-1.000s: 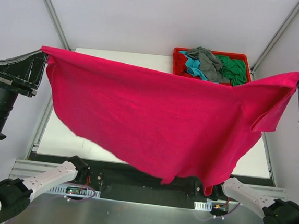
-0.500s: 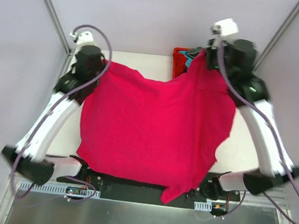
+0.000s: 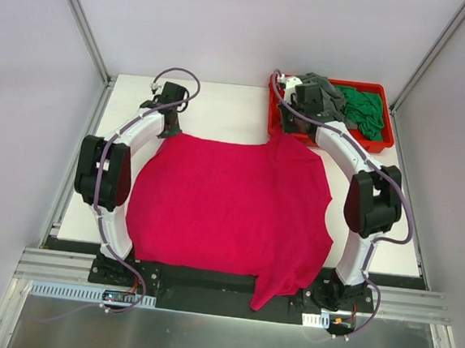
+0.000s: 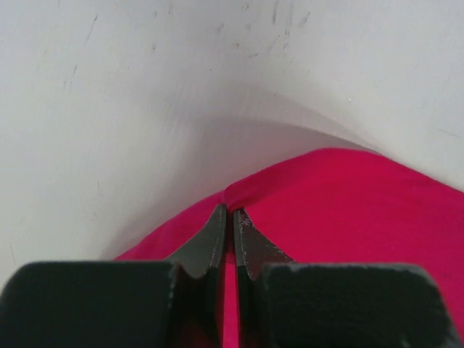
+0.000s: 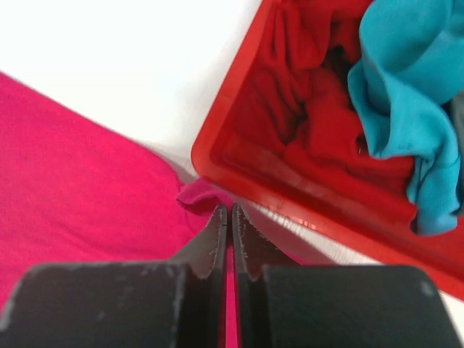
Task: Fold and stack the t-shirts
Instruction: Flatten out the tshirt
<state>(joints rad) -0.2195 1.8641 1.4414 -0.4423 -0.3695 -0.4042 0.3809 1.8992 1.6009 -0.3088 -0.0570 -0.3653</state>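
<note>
The large magenta-pink t-shirt lies spread on the white table, its near edge hanging over the front. My left gripper is shut on the shirt's far left corner, pinched cloth showing between its jaws. My right gripper is shut on the far right corner, right beside the red tray. Grey, green, teal and dark red t-shirts lie heaped in the tray.
The red plastic tray stands at the table's far right corner; its wall is just ahead of my right fingers. Bare white table lies beyond the shirt. Frame posts rise at both far corners.
Both arms swung from high and wide apart down and forward, laying the pink shirt flat on the table. They still grip its far corners.
</note>
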